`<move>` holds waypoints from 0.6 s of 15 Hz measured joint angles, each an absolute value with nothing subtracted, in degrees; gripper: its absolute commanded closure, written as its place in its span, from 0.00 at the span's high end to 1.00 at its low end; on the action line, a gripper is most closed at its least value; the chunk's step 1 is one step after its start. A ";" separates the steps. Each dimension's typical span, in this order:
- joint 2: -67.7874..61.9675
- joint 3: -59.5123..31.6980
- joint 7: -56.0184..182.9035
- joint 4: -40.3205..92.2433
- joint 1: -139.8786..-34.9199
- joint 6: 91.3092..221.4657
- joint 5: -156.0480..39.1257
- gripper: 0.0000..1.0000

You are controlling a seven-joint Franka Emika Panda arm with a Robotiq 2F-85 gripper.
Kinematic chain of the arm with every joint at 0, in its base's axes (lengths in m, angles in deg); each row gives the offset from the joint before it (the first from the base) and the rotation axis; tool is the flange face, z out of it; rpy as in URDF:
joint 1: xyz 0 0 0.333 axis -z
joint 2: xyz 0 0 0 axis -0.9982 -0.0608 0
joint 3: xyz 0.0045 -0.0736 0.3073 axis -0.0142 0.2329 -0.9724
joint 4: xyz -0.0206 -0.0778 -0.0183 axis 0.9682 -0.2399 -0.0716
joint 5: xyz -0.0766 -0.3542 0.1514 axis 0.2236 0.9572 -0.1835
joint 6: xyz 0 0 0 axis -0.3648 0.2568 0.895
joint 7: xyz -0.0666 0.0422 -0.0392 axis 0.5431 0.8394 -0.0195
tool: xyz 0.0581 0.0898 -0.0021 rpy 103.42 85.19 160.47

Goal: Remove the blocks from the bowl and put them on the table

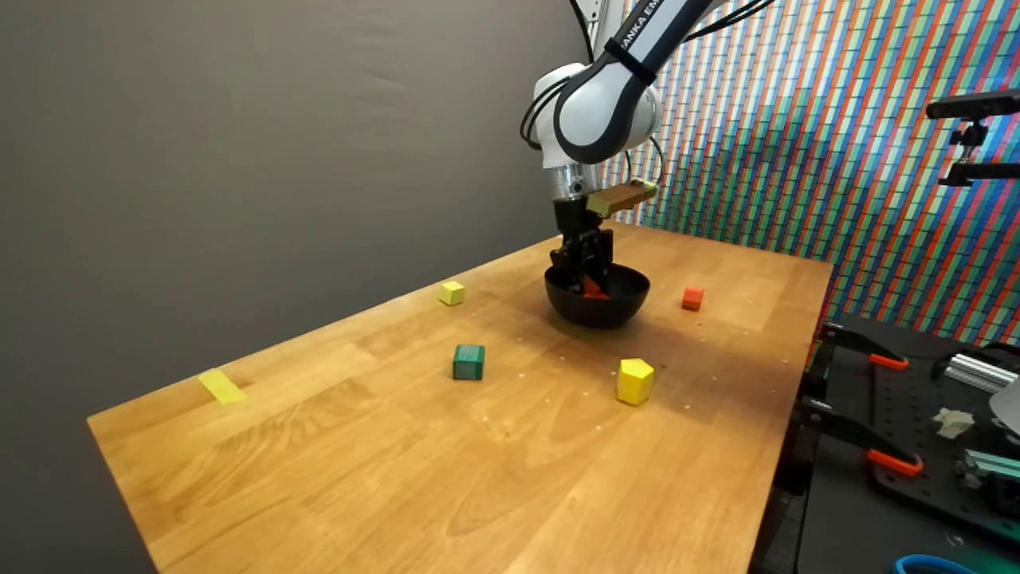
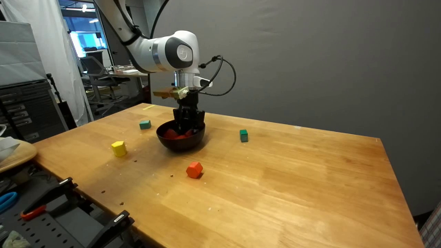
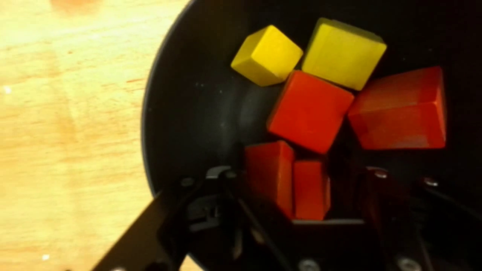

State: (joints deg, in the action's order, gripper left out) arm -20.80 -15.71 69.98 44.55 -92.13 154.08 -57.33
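Note:
The black bowl (image 1: 586, 313) (image 2: 179, 146) stands on the wood-grain table (image 1: 478, 478) (image 2: 293, 193). My gripper (image 1: 587, 275) (image 2: 188, 124) points down into it in both exterior views. In the wrist view, my gripper (image 3: 299, 173) is open, its fingers on either side of two red blocks (image 3: 269, 165) (image 3: 309, 188), with a dark gap toward the right finger. Further red blocks (image 3: 310, 111) (image 3: 399, 111) and two yellow blocks (image 3: 267, 56) (image 3: 343, 54) lie in the bowl (image 3: 180, 94) beyond the fingers. The fingertips are dark; contact cannot be told.
Around the bowl lie yellow blocks (image 1: 452, 292) (image 1: 635, 381), green blocks (image 1: 468, 362) (image 2: 244, 135) and an orange-red block (image 1: 692, 299) (image 2: 194, 170). A yellow tape strip (image 1: 222, 386) marks the wall-side edge. Black clamps (image 1: 861, 434) sit beside the table.

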 measured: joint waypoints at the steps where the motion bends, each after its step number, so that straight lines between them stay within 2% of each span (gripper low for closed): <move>1: -20.62 -15.51 70.57 44.62 -92.48 154.04 -56.67 0.30; 6: -19.60 -15.34 71.93 44.94 -93.05 153.76 -55.44 0.21; 8: -18.90 -15.28 71.93 44.98 -92.86 153.77 -55.45 0.08; 9: -18.42 -15.24 71.93 45.03 -92.73 153.77 -55.45 0.07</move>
